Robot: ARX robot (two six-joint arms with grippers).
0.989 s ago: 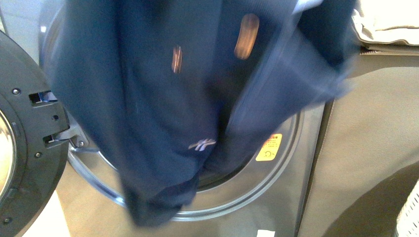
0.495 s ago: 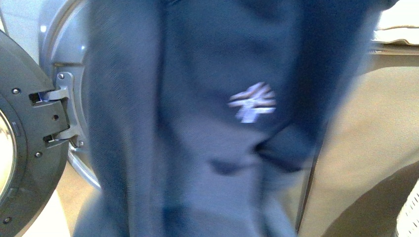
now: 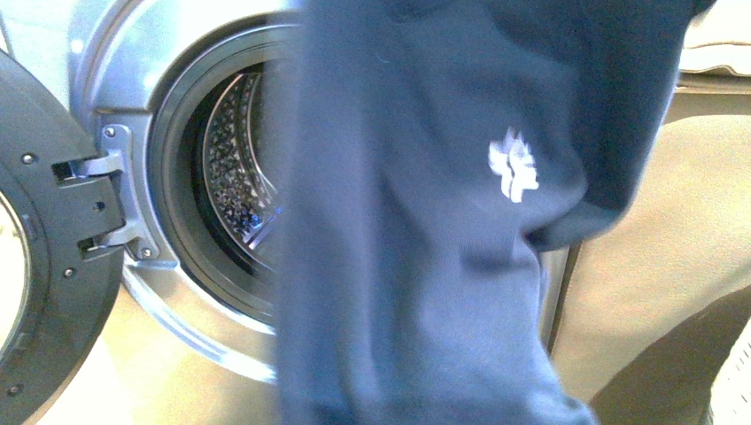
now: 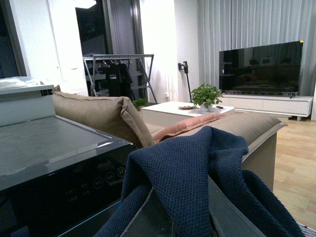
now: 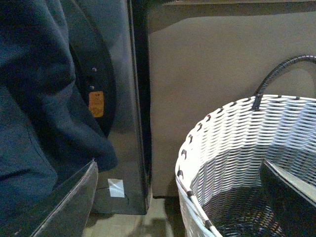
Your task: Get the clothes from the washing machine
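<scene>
Navy garment [image 3: 425, 266] hangs outside the washing machine [image 3: 115, 53], at 3 o'clock from the drum [image 3: 230, 168], pinched in the left gripper [image 4: 195, 187] jaws. Right gripper [image 5: 177, 197] jaws are spread, empty, beside the woven basket [image 5: 237, 138]. Lift the trailing hem over the basket rim before release.

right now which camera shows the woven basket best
The right wrist view: the basket, with its woven wall, rim and dark handle, fills much of it. The front view catches only a sliver at its lower right edge. The left wrist view shows none I can make out.
</scene>
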